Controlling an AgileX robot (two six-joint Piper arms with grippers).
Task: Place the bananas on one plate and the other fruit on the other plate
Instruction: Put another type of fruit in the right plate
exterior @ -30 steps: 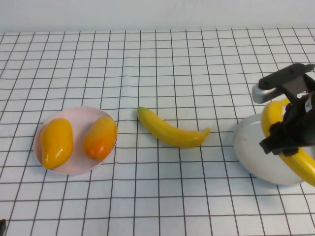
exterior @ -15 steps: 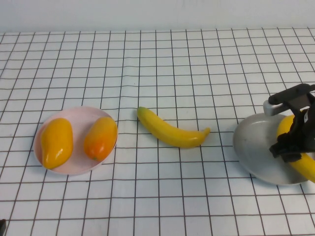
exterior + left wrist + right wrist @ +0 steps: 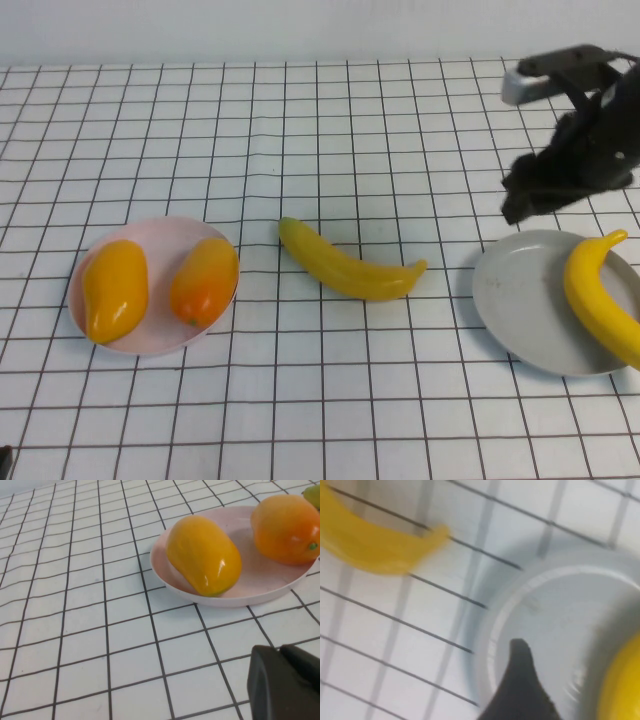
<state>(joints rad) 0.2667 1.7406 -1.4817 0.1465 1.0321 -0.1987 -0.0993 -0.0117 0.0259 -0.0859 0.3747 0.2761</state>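
Observation:
One banana (image 3: pixel 602 298) lies on the grey plate (image 3: pixel 520 290) at the right. The other banana (image 3: pixel 345 265) lies on the table in the middle. Two mango-like fruits, a yellow one (image 3: pixel 113 288) and a redder one (image 3: pixel 204 280), lie on the pink plate (image 3: pixel 160 232) at the left. My right gripper (image 3: pixel 530 200) hangs above the grey plate's far edge, open and empty. In the right wrist view one finger (image 3: pixel 522 680) shows over the grey plate (image 3: pixel 555 610), with the plated banana (image 3: pixel 620 690) beside it. My left gripper (image 3: pixel 282 680) is shut and empty, near the pink plate (image 3: pixel 240 597).
A white cloth with a black grid (image 3: pixel 320 130) covers the table. The left wrist view shows the yellow fruit (image 3: pixel 205 555) and the redder fruit (image 3: pixel 287 527) on the plate. The right wrist view shows the loose banana (image 3: pixel 370 545).
My right gripper has let go of the banana onto the grey plate, then risen and moved away toward the far side. The left arm has not moved.

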